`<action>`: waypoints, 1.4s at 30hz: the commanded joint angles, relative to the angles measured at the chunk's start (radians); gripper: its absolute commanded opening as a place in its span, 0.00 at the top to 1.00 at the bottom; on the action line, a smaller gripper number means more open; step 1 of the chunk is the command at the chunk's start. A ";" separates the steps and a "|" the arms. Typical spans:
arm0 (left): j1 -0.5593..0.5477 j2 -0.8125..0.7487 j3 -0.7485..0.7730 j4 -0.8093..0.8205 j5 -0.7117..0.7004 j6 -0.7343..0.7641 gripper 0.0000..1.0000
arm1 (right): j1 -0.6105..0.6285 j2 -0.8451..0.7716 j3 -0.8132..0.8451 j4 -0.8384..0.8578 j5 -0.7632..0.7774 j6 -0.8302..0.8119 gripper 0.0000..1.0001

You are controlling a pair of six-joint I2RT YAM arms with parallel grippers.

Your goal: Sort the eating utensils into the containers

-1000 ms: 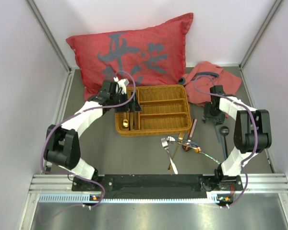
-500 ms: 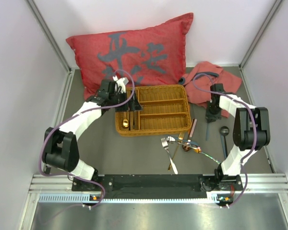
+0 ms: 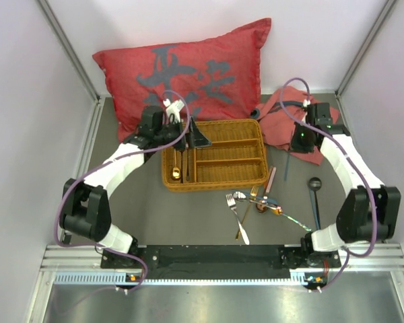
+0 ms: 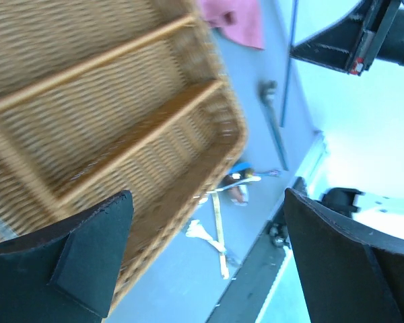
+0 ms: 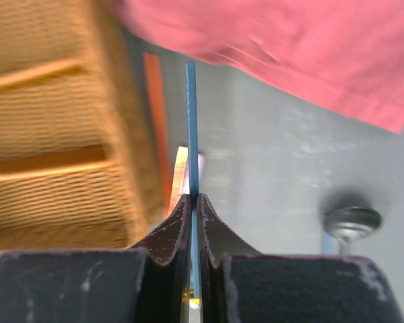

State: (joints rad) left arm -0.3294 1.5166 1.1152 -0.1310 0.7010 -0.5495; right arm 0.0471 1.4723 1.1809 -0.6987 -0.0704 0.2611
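Note:
My right gripper (image 3: 300, 139) is shut on a thin dark blue chopstick (image 3: 287, 161) and holds it off the table, just right of the wicker tray (image 3: 256, 176). In the right wrist view the chopstick (image 5: 190, 121) runs straight out from the pinched jaws of this gripper (image 5: 194, 200). My left gripper (image 3: 197, 136) hovers open over the tray's upper left corner, with nothing between its fingers (image 4: 81, 256). A gold spoon (image 3: 176, 173) and dark utensils (image 3: 187, 161) lie in the tray's long compartment. Loose forks and spoons (image 3: 254, 200) are heaped on the table in front of the tray.
A copper knife (image 3: 271, 180) lies by the tray's right corner and a black round-headed spoon (image 3: 314, 192) lies further right. A pink cloth (image 3: 303, 114) is bunched at the back right. A big red cushion (image 3: 188, 74) leans behind the tray.
My right gripper closed on the blue chopstick at table level, then rose and drew back towards the pink cloth with it. My left gripper shifted slightly right over the tray.

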 commanded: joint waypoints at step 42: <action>-0.306 0.289 0.327 0.052 -0.063 0.046 1.00 | 0.254 -0.170 0.048 0.228 -0.342 0.277 0.35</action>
State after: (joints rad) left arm -0.6552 1.7927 1.3743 0.0513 0.7029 -0.6449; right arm 0.2882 1.3602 1.2106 -0.4572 -0.4664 0.5766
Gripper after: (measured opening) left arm 0.050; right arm 0.557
